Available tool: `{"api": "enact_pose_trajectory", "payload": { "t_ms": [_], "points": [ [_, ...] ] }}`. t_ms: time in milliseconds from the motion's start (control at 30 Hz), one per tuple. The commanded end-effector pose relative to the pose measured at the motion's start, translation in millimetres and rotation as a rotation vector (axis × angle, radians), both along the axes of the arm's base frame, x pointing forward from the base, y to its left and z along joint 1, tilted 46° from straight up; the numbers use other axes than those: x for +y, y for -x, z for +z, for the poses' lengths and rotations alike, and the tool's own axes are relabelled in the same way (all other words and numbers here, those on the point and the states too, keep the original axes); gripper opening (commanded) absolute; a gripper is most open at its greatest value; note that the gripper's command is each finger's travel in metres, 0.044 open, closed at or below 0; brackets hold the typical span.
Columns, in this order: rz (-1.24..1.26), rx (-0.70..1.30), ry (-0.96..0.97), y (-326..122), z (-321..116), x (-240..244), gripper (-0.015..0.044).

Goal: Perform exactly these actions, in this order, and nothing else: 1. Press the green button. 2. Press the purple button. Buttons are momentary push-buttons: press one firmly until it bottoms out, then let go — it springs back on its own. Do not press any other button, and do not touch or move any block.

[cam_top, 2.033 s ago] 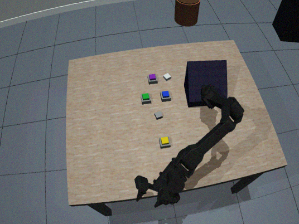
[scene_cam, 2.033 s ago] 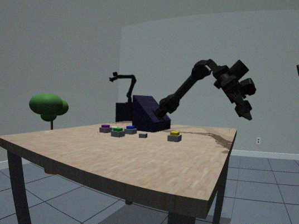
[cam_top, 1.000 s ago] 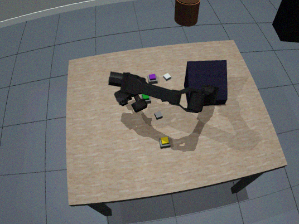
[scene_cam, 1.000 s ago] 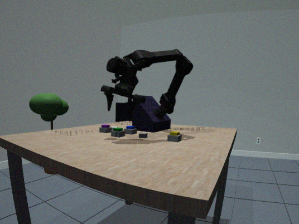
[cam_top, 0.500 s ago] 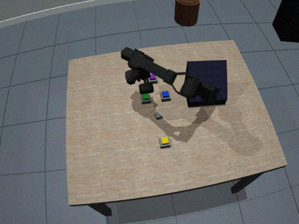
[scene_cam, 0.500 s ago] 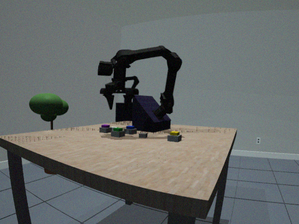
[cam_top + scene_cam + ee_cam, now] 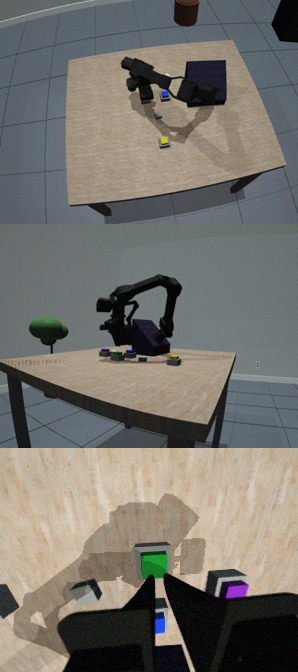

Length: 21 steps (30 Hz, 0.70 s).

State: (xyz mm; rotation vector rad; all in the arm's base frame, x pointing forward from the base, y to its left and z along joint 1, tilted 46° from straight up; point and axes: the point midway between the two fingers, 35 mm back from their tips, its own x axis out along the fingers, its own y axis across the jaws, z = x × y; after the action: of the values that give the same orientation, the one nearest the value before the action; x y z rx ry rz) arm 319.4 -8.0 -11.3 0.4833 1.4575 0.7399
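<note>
- The gripper points down at the table, its fingers nearly together with only a thin gap between them, and nothing is held.
- In the wrist view the fingertips sit at the near edge of the green button; whether they touch the cap cannot be told.
- From the side, the gripper hangs above the green button, seemingly a little clear of it.
- In the top view the wrist covers the green button; only a dark sliver of a base shows below the gripper.
- The purple button lies just to the right of the fingers in the wrist view, apart from them; from the side it sits left of the green one.
- The blue button is just beside the gripper, toward the right edge.
- A small grey block lies nearer the front edge, apart from the gripper.
- The yellow button sits further toward the front edge, well apart.
- The arm's dark base stands near the far right corner.
</note>
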Motion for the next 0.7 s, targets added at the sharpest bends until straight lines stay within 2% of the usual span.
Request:
{"api": "enact_pose_trajectory", "payload": {
  "t_ms": [0,667],
  "points": [
    [-0.004,0.002,-0.005,0,-1,2,0.0020],
    [-0.004,0.001,-0.005,1,-15,16,0.0020]
  ]
}}
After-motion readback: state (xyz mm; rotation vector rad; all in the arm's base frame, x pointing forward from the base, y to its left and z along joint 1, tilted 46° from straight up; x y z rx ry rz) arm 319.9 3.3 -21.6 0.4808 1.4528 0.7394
